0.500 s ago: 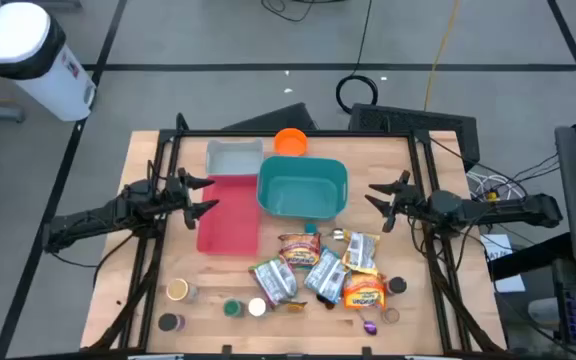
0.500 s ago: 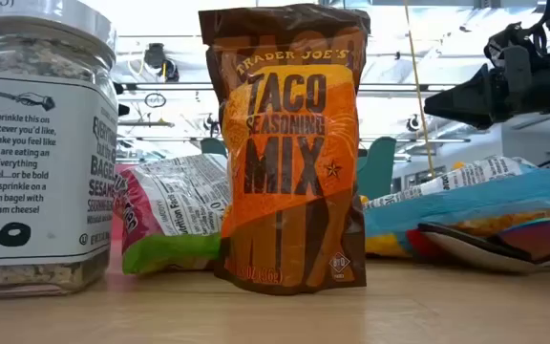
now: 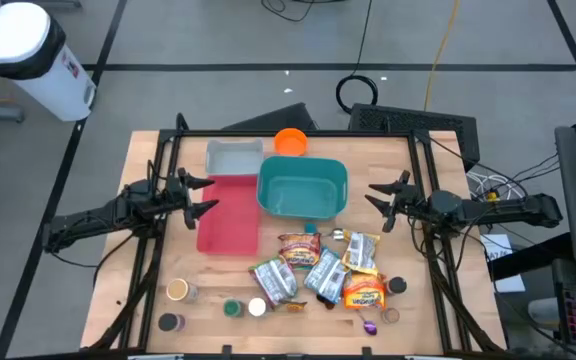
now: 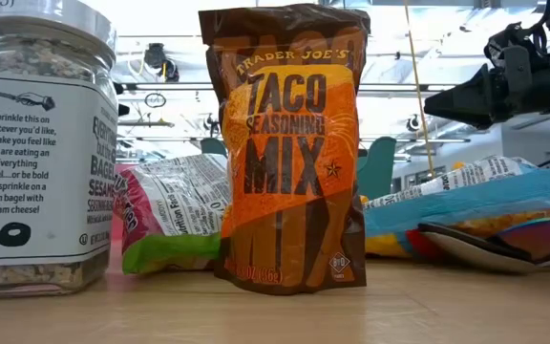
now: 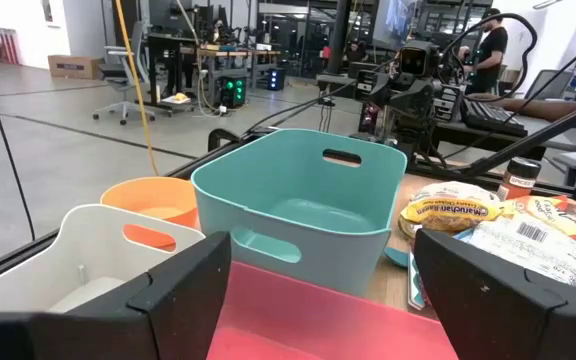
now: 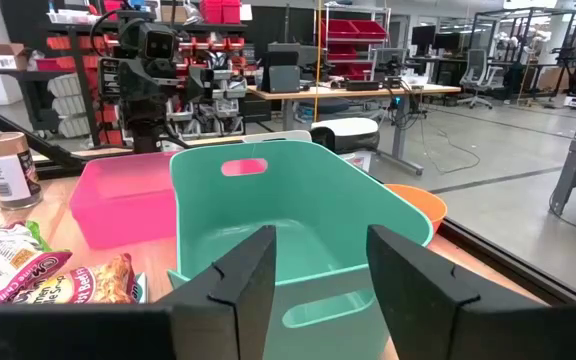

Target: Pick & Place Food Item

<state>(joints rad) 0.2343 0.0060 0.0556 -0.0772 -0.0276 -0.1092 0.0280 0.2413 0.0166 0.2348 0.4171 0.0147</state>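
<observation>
Left tool open-jawed beside pink bin edge

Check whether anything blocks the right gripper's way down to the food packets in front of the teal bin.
Nothing visible does. The right gripper hangs open beside the teal bin, and the food packets lie on open table nearer the front edge, with bare wood between.

Teal bin beyond pink tray, between orange bowl and food packets.
</observation>
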